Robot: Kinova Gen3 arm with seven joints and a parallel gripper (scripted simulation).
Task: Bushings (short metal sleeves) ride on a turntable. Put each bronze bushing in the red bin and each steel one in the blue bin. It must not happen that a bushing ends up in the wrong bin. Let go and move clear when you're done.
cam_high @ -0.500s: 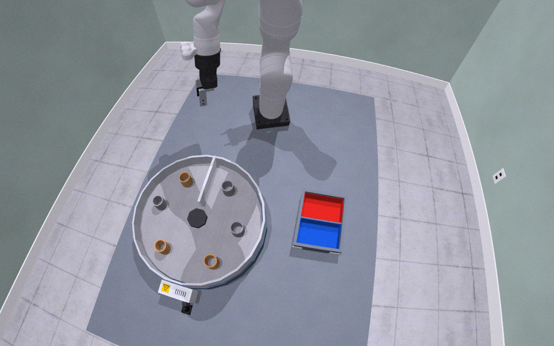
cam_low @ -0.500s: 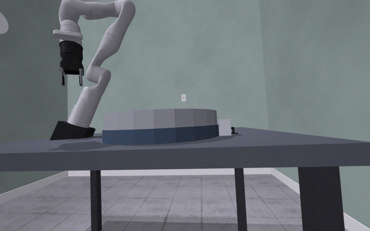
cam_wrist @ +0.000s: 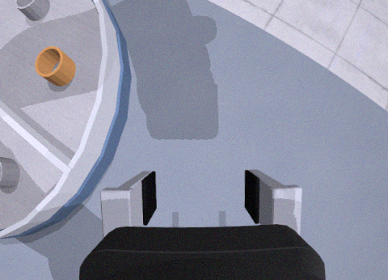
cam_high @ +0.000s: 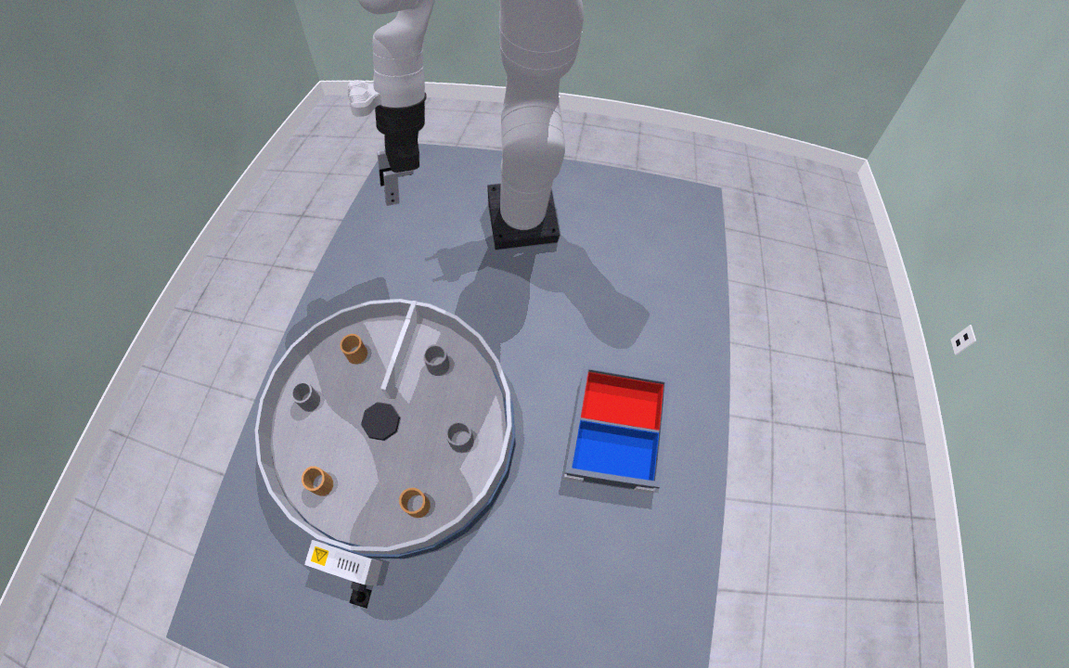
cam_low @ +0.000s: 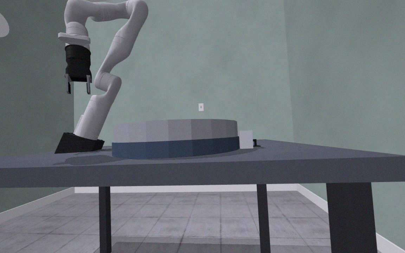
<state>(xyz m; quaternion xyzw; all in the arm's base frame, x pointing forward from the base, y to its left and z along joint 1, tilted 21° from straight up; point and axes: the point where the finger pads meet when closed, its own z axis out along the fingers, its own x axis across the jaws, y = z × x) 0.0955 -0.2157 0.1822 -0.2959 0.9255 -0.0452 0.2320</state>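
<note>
Here the jaws (cam_low: 78, 84) hang high above the table (cam_low: 260, 163), pointing straight down, spread wide apart with nothing between them; the wrist view shows bare table between the two fingers. The turntable (cam_high: 273, 490) lies ahead of the jaws and off to one side, so that in the wrist view only its near part (cam_wrist: 110, 118) shows at the left, with the jaws outside its rim. On the turntable stand six sleeves, spaced around a dark hub (cam_high: 379, 421). Nearest the jaws are a bronze sleeve (cam_high: 353, 348) and a grey steel sleeve (cam_high: 436, 358), parted by a white bar (cam_high: 399, 349) that runs from the rim toward the hub. Farther from the jaws stand two more steel sleeves (cam_high: 304, 396) (cam_high: 459, 436), one on each side of the hub, and farthest away two more bronze sleeves (cam_high: 316, 480) (cam_high: 414, 501). The red bin (cam_high: 621, 400) and the blue bin (cam_high: 614, 453) sit joined side by side on the table, well apart from the jaws and beyond the arm's base (cam_high: 494, 240), and both hold nothing.
</note>
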